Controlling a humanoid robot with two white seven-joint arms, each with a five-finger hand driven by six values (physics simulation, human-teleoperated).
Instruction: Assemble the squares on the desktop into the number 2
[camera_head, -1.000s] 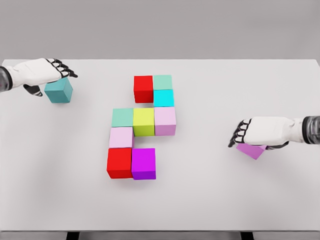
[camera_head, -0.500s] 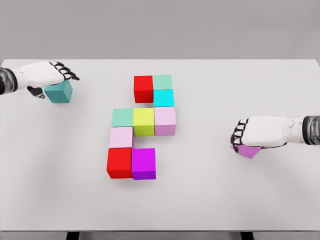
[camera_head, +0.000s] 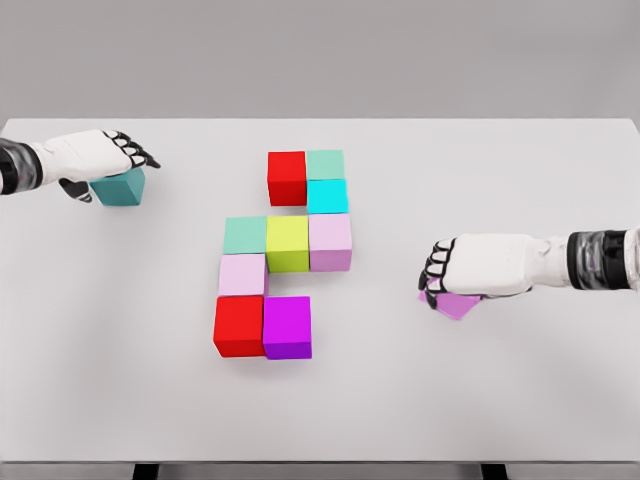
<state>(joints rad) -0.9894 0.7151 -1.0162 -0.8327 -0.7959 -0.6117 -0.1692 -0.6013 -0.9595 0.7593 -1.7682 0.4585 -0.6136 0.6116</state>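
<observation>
Left robot hand (camera_head: 95, 158): upper left of the frame, arm entering from the left edge, palm down, dark fingertips pointing right; its fingers reach over the top of a teal cube (camera_head: 122, 188), not yet gripping it.
Teal cube: upper left on the bench (camera_head: 480, 390), mostly tucked under the left robot hand, well apart from the central group.
Right robot hand (camera_head: 478, 268): right of centre, forearm stretched in level from the right edge, palm down, knuckles toward the left; fingers bend down and close around a lilac cube (camera_head: 455, 304).
Lilac cube: tilted beneath the right robot hand, only its lower part showing, near the group but not touching it.
Assembled cubes: centre of the frame. Top row is a red cube (camera_head: 287, 177) beside a mint cube (camera_head: 325, 164), with a cyan cube (camera_head: 327, 196) under the mint. Middle row is a green cube (camera_head: 245, 235), yellow cube (camera_head: 287, 244), pale pink cube (camera_head: 330, 241). Below left, a light pink cube (camera_head: 242, 274), then a lower red cube (camera_head: 239, 325) beside a magenta cube (camera_head: 287, 327).
</observation>
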